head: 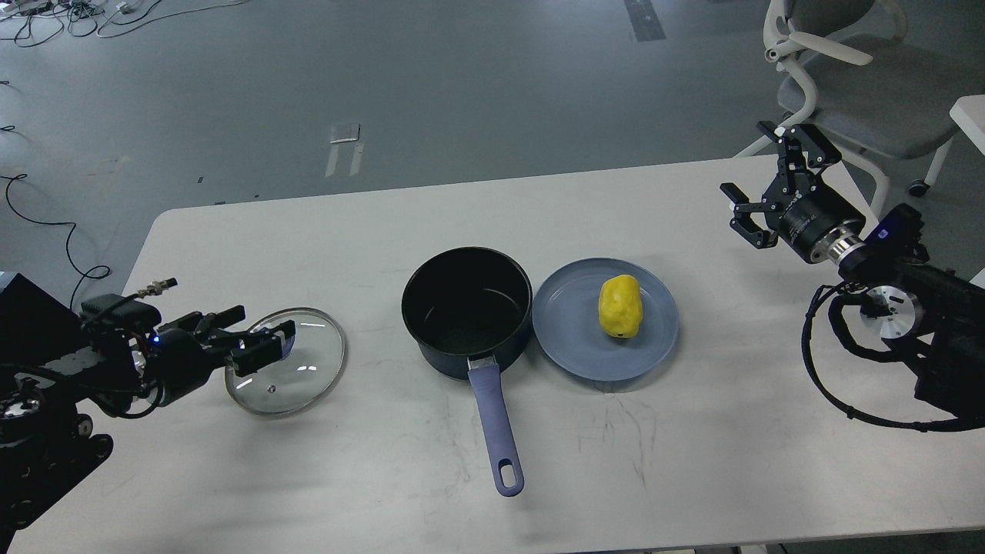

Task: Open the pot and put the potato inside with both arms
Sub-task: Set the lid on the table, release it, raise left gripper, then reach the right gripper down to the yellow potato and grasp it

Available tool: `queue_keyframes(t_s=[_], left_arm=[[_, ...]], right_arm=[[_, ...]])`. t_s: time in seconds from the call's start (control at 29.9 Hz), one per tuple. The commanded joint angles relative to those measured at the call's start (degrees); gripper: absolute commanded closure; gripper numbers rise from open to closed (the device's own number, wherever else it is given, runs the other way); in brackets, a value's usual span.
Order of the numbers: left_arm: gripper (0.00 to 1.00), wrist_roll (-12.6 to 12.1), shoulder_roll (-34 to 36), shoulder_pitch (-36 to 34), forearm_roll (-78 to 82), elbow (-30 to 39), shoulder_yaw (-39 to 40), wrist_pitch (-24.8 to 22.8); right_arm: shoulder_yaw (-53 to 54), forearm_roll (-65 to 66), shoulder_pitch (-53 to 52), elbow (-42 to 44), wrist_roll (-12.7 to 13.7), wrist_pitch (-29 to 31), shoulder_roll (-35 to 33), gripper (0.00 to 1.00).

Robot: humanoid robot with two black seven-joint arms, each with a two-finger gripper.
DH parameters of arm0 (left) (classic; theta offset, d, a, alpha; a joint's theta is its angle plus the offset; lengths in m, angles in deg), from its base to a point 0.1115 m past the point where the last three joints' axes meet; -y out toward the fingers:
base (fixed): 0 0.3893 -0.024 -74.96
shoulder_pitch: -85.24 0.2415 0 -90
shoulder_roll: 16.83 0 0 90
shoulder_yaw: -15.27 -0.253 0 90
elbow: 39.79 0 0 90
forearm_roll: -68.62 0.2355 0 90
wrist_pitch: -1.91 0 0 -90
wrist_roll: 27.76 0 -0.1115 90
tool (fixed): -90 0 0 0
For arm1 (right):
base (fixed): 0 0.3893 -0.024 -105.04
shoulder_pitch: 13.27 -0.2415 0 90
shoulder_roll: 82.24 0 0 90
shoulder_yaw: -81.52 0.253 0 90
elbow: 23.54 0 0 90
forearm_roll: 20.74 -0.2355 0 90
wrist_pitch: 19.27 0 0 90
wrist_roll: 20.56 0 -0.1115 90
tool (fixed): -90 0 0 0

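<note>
1. Pot: one, standing open near the middle of the worktop, black inside showing, its long blue-purple handle pointing toward the near edge.
2. One left hand reaches in from the left edge; its fingers are clamped on the blue knob of the one glass lid, which sits tilted toward the left side of the worktop, well apart from the pot. Whether the lid's lower rim touches the surface I cannot tell.
3. One flat round blue plate lies just right of the pot, its rim touching or nearly touching the pot's wall.
4. One potato, bright yellow and lumpy, rests on that plate, slightly right of its centre.
5. One right hand hovers over the far right corner of the worktop with its fingers spread apart and nothing between them, well apart from the potato.
6. The worktop is white, with rounded corners and faint dark scuffs toward the near edge below the plate.
7. Beyond the far edge lies a grey floor with a few tape marks; black cables trail at the left, and more cables lie at the top left corner.
8. One light grey office chair stands behind the far right corner.
</note>
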Motion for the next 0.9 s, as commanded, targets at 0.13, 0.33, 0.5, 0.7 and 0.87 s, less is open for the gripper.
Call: queue_keyframes(t_s=[0.13, 0.33, 0.5, 0.7, 0.87], left_arm=[[0.02, 0.01, 1.05, -11.66, -37.9, 4.51, 0.78, -6.39], [0.03, -1.09, 0.79, -18.36, -56.58, 6.62, 0.87, -10.09], [0.02, -2.59, 0.79, -20.38, -57.65, 9.95, 1.13, -10.27], [0.03, -3.91, 0.7, -20.83, -57.56, 11.28, 1.57, -10.27], [0.03, -4.26, 0.79, -20.83, -57.56, 12.95, 1.57, -10.27]], right_arm=[[-18.63, 6.15, -13.39, -8.58, -0.01, 0.0, -8.46, 0.0], [-30.86, 22.65, -25.35, -13.86, -0.01, 0.0, -11.37, 0.0], [-40.88, 37.07, -32.74, -17.82, -0.01, 0.0, -10.23, 0.0], [-54.41, 45.27, -39.34, -18.61, -0.01, 0.0, -4.52, 0.0], [-60.94, 45.98, -41.37, -19.58, -0.01, 0.0, 0.58, 0.0]])
